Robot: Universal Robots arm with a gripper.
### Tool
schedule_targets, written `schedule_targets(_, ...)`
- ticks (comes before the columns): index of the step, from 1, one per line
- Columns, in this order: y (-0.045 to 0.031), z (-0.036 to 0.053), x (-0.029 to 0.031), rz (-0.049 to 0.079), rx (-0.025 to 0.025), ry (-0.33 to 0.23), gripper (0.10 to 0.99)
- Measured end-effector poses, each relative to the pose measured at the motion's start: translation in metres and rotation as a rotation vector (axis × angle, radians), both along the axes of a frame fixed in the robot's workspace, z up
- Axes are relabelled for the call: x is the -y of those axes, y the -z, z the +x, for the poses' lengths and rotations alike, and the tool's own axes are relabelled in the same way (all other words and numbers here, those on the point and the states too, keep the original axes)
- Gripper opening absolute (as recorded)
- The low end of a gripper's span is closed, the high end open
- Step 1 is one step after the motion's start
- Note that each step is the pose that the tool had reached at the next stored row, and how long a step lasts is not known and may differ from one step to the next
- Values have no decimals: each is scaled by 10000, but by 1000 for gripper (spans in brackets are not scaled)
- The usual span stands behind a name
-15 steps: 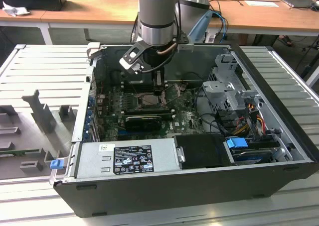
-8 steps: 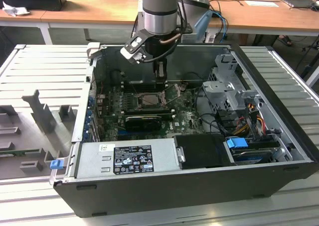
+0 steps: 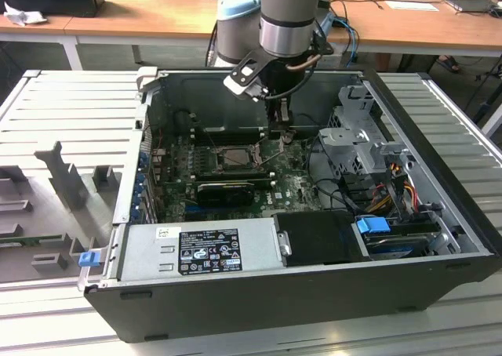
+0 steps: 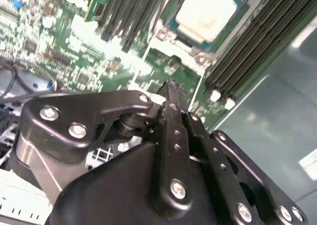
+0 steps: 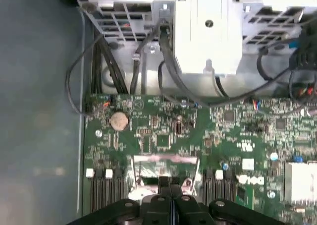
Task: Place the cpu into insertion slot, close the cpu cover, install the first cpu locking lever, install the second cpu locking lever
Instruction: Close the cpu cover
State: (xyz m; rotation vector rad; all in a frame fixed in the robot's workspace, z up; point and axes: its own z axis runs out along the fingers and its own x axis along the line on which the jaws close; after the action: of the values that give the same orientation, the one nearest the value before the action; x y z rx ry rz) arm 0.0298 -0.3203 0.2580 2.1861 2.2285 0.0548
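Black metal pincer, tips together; just beyond it lies the pale flat square cpu, probably light, stiff, fragile, best gripped by its edges.

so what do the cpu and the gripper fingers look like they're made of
The cpu: pale silvery-beige with a dull sheen, probably a metal lid. The gripper: its fingers are matte black with bright silvery screw heads; painted metal or hard plastic, the look leaves that open.
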Motion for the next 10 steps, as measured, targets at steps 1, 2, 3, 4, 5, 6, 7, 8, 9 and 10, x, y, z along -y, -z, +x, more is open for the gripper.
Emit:
schedule_targets(1, 1, 39, 0, -1, 0, -6, 106)
schedule_targets(2, 2, 67, 0, -2, 0, -11, 106)
schedule_targets(3, 3, 100, -1, -1, 0, -15, 106)
schedule_targets(4, 4, 117, -1, -1, 0, -16, 106)
schedule_targets(5, 4, 138, -1, -2, 0, -18, 106)
schedule_targets(6, 5, 154, -2, -1, 0, -18, 106)
schedule_targets(7, 5, 173, -2, -1, 0, -16, 106)
schedule_targets(8, 6, 191, -2, -2, 0, -17, 106)
schedule_targets(9, 6, 214, -3, -2, 0, -18, 106)
schedule_targets(10, 8, 230, -3, -1, 0, -20, 106)
